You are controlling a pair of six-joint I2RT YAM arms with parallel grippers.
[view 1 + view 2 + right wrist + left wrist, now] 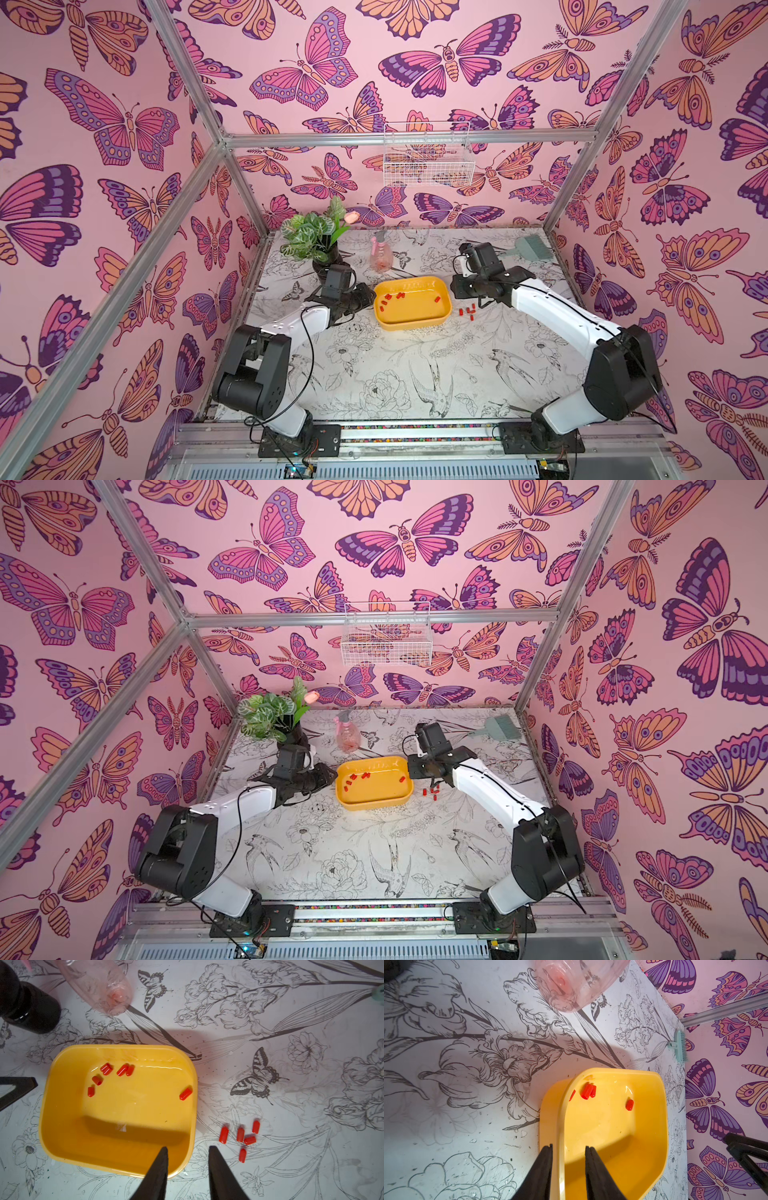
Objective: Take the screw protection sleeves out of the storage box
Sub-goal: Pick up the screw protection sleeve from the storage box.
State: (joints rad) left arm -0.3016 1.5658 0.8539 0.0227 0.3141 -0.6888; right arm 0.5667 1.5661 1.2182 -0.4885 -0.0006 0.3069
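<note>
The yellow storage box (409, 325) (370, 805) sits mid-table between both arms. Several red screw protection sleeves (122, 1069) lie on its floor, most near the far-left corner, and one (185, 1094) rests against the right wall. Several more sleeves (240, 1134) (469, 311) lie in a cluster on the table just right of the box. My left gripper (568, 1146) straddles the box's left wall (560, 1167), one finger outside and one inside, not closed on it. My right gripper (188, 1147) hangs open and empty over the box's near right corner, left of the loose cluster.
Behind the box stand a pink spray bottle (381, 253) and a plant in a black pot (320, 237). A green brush (532, 248) lies at the back right. A white wire basket (428, 160) hangs on the back wall.
</note>
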